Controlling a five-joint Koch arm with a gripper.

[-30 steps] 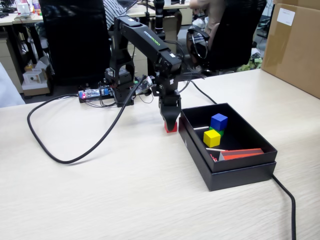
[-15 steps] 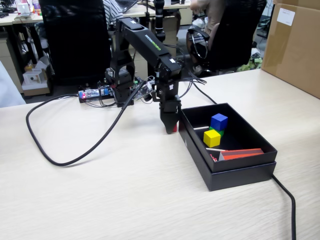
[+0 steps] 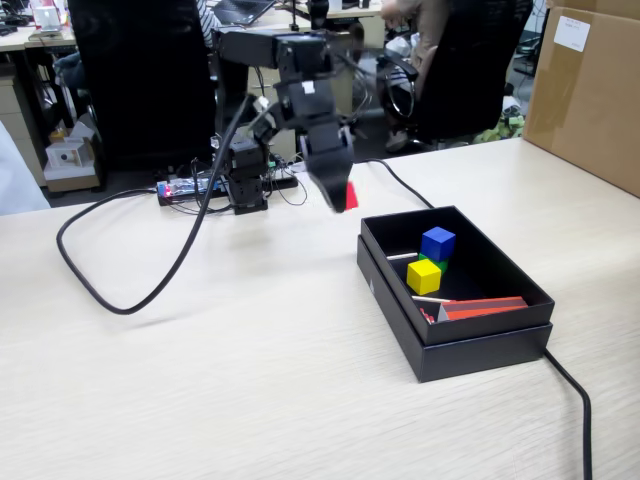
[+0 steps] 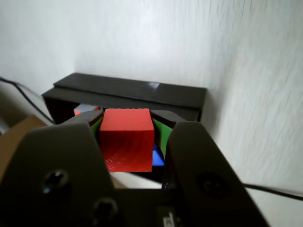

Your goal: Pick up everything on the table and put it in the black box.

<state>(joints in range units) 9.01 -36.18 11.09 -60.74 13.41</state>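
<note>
We see a pale beige wood-grain tabletop (image 3: 250, 360), a matte black box (image 3: 470, 345), a blue cube (image 3: 437, 243) on a green cube (image 3: 441, 264), a yellow cube (image 3: 423, 276), a red cube (image 4: 127, 139) in our black tool (image 4: 132, 142), a red-orange strip (image 3: 485, 307), a black cable (image 3: 150, 270).

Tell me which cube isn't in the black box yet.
The red cube: clamped in the gripper above the table, while blue, yellow and green sit inside the black box.

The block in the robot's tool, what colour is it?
Red. The block shows best in the wrist view, gripped in the tool.
</note>
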